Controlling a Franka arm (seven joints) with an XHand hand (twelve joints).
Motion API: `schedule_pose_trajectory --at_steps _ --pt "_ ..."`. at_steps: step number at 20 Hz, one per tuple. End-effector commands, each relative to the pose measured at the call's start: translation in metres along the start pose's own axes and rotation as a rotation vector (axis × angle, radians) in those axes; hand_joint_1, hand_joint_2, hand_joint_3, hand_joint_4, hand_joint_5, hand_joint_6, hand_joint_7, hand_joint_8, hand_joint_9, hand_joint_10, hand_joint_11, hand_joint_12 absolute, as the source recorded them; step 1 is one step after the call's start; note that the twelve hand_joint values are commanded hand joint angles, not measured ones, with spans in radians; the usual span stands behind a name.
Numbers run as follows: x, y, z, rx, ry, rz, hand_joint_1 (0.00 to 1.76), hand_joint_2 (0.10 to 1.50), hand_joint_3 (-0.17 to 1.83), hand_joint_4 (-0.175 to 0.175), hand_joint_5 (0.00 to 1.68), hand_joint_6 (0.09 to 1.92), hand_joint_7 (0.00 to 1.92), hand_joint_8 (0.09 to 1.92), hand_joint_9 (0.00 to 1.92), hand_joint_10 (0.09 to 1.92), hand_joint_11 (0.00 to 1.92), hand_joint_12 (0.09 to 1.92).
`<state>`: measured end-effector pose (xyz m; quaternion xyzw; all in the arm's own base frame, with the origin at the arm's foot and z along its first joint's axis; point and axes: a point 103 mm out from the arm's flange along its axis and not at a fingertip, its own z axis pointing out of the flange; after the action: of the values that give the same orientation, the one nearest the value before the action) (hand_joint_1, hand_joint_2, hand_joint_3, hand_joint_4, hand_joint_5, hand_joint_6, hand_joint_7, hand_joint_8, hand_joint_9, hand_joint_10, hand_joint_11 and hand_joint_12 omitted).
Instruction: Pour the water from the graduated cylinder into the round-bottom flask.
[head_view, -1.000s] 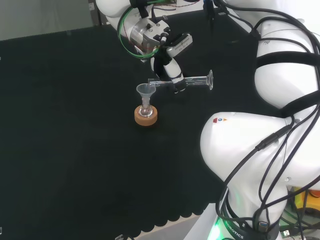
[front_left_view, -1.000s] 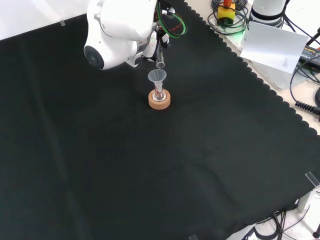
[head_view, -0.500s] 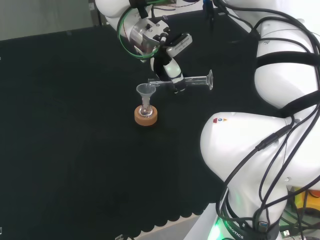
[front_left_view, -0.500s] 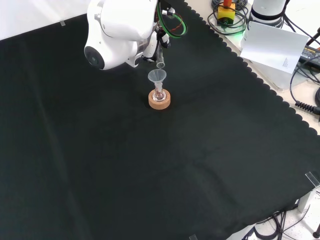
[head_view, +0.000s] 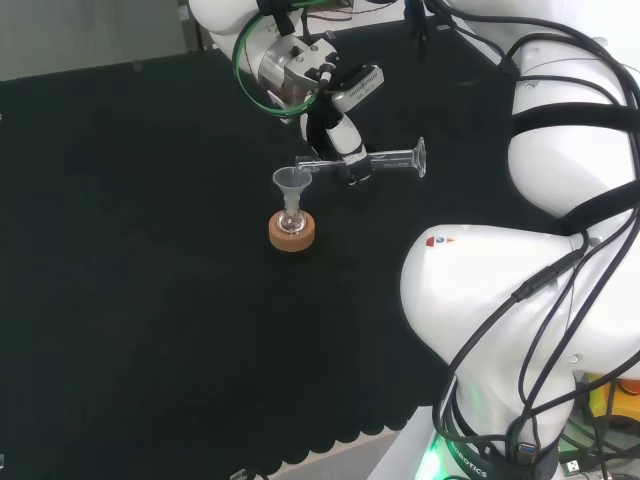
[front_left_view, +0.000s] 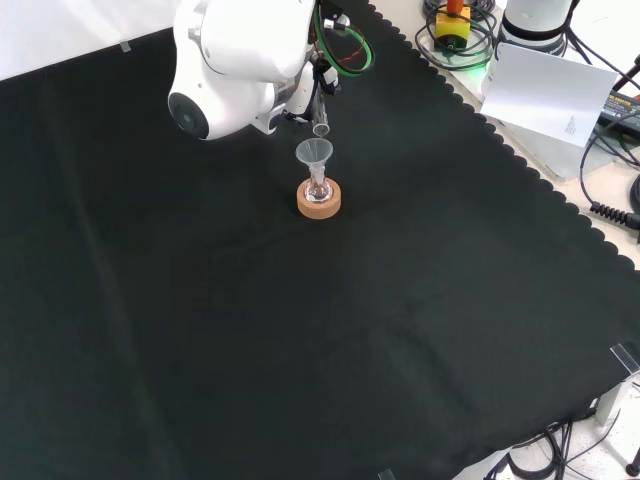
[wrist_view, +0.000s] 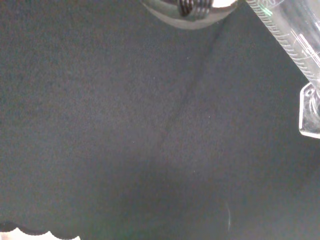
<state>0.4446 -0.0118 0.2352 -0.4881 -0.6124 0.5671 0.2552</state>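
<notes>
In the head view the robot hand (head_view: 343, 150) is curled round the graduated cylinder (head_view: 385, 160), which lies about level, its foot to the right and its mouth just above the funnel (head_view: 291, 181) that sits in the round-bottom flask (head_view: 292, 222) on its cork ring (head_view: 292, 232). The mouth hangs at the funnel's rim, not over its middle, so a tilt from here could, I judge, send water down the outside onto the cloth; a dip of the glass could also knock the funnel and tip the small flask off its stand. In the front view the cylinder's mouth (front_left_view: 321, 129) shows just above the funnel (front_left_view: 314, 152), the flask (front_left_view: 318, 189) and cork ring (front_left_view: 319, 201) below; the bench (front_left_view: 300, 330) is covered with black cloth with a scalloped edge, and beyond it lie white paper (front_left_view: 545, 90) and cables (front_left_view: 610, 180). In the wrist view the cylinder (wrist_view: 295, 45) crosses a corner with its graduations and foot plain, over bare cloth with a faint crease.
</notes>
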Motion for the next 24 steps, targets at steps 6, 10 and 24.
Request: schedule_pose_trajectory --at_steps 6,10,24 --pt "0.001 0.001 -0.001 -0.010 0.004 -0.007 1.51 1.03 -0.01 -0.167 1.06 0.76 0.98 0.93 1.20 0.82 1.21 0.68" --pt "0.001 0.002 -0.004 -0.022 0.006 -0.005 1.51 1.03 -0.01 -0.167 1.06 0.76 0.98 0.93 1.20 0.83 1.21 0.68" --pt "-0.010 -0.002 0.006 -0.178 0.042 -0.039 1.51 1.03 -0.01 -0.167 1.06 0.76 0.99 0.93 1.20 0.82 1.21 0.68"
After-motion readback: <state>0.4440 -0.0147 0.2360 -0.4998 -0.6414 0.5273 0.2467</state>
